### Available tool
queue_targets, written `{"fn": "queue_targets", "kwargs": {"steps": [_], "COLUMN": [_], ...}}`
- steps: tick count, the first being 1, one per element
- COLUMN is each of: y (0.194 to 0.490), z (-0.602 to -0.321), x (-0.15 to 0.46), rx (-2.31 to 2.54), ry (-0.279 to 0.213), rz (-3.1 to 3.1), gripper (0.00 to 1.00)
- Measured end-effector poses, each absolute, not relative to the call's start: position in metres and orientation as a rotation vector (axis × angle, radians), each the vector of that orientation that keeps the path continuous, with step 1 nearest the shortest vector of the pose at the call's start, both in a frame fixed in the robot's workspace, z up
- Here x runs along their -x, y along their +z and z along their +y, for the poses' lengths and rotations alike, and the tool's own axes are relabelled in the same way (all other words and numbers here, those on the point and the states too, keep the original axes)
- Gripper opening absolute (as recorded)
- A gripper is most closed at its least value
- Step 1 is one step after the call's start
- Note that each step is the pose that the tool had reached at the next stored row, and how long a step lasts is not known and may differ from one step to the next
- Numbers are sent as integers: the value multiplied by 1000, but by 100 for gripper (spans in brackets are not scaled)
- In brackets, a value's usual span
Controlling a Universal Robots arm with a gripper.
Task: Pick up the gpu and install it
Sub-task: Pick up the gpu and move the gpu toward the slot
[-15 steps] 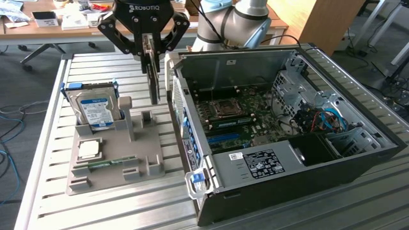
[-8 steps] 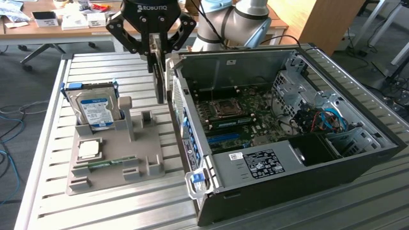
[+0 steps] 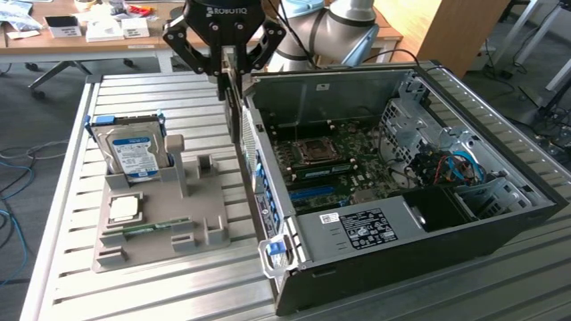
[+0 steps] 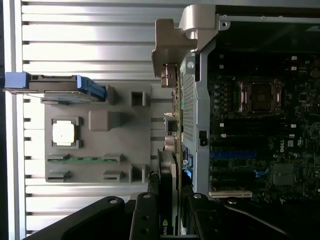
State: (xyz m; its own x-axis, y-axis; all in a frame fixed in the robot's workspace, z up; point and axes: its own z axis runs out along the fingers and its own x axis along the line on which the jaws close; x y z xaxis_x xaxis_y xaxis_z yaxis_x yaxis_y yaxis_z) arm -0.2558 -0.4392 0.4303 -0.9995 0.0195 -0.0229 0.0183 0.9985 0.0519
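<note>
Over case wall (image 3: 254,157), exterior view's left: gripper (image 3: 234,70) jaws clenched on gpu (image 3: 234,100) upper edge — probably light, stiff, thin, fragile.

Lighting check: bright and even, glare on bare metal.
In the exterior view I find soft light and faint shadows beside the grey fixture (image 3: 160,221). In the wrist view the slatted table (image 4: 90,45) washes out near white, while the computer case (image 4: 197,75) interior is dim and the gripper (image 4: 169,202) reads as a near-black mass.
</note>
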Motion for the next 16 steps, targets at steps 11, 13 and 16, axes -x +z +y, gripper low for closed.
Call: {"fn": "queue_targets", "kwargs": {"steps": [11,13,16], "y": [430,430,430], "z": [-439,-439,-439], "x": [236,232,227], "rx": [-30,-30,-29], "ry": [86,87,89], "rz": [3117,3117,3117], "gripper": [27,27,27]}}
